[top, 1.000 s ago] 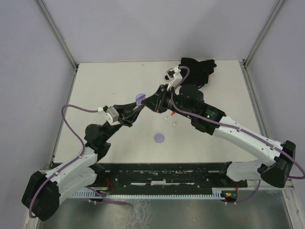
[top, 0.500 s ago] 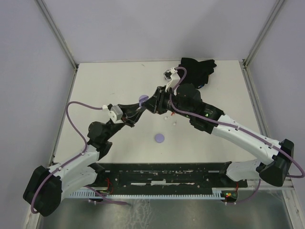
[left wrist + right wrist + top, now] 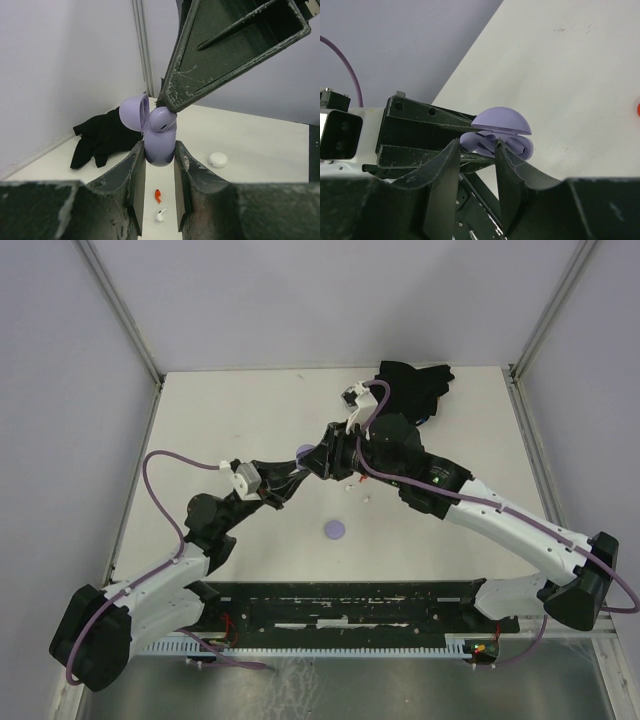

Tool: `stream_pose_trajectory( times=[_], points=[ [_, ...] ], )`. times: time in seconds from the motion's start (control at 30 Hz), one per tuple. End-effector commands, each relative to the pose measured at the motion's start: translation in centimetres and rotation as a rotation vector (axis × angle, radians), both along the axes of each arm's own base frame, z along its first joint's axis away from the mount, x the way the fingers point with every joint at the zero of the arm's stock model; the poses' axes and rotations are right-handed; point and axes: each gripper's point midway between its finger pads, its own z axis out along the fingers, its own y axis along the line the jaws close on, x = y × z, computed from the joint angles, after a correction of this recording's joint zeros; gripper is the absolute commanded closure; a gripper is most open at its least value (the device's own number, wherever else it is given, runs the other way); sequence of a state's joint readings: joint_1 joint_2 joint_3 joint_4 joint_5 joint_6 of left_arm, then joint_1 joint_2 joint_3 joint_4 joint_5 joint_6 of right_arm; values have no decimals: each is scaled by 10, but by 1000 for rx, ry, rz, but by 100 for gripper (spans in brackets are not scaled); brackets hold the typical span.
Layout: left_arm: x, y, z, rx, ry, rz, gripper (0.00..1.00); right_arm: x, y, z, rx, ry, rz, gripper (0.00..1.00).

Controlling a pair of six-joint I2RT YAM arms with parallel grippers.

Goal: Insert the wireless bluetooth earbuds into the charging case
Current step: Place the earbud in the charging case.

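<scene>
Up over table (image 3: 260, 145) we see left gripper (image 3: 159, 159) clamped on open lavender charging case (image 3: 160, 142). Right gripper (image 3: 476, 146) narrowly parted over lavender earbud (image 3: 163, 121) sitting in case. Loose below: red earbud (image 3: 158, 195), white earbud (image 3: 161, 215).

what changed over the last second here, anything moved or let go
The left tool, shut on the open lavender plastic charging case, carried it slightly right in the top view, toward the right tool, whose tips sit at the lavender stemmed earbud in the case; whether that tool let go is unclear. The round lavender disc, tiny red earbud, tiny white earbud and black cloth stayed put.
</scene>
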State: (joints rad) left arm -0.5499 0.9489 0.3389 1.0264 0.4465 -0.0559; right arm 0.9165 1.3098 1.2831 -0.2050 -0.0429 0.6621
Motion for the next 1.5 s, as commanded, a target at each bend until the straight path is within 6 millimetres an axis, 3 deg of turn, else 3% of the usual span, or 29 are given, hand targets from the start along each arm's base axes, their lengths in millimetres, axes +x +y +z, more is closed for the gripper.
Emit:
stream_pose_trajectory(
  times=[0.0,0.47,0.83,1.47],
  points=[
    [-3,1,15,-54,-5,-20,97,-1,-12,37,13,-99,-24,58],
    [13,-5,-12,57,132,6,97,-3,-15,35,-226,-176,92,52],
    [18,-6,-24,136,157,21,97,11,-12,-2,-416,-66,53,52],
    [8,-6,-18,127,105,-6,97,22,5,-20,-379,17,-13,58]
  ],
)
